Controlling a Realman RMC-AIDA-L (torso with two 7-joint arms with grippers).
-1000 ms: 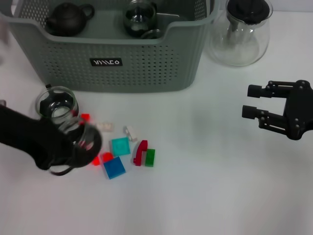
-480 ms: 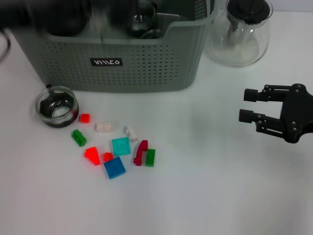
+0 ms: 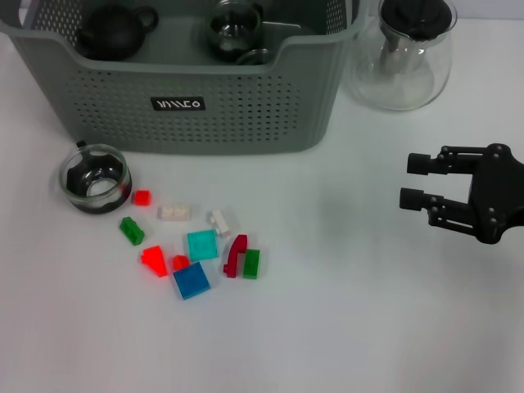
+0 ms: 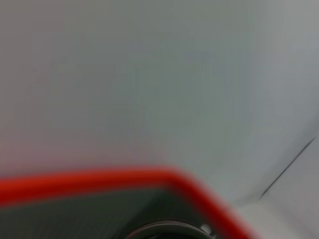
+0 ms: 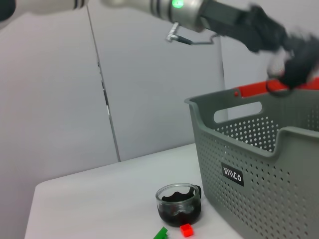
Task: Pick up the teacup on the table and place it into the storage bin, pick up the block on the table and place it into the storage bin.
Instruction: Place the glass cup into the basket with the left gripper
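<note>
White table (image 3: 344,327), teacup (image 3: 95,178) beside storage bin (image 3: 246,106) (blocks nearby)

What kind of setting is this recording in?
Probably a lab or test room set up as a tabletop: a plain white table, bare grey panel walls, and a grey-green perforated plastic storage bin with staged props.

Looks like a lab or test room: plain white table (image 3: 368,327), bare grey wall panels (image 5: 50,99), toy blocks (image 3: 196,254) and tea ware laid out beside a storage bin (image 3: 205,98).
</note>
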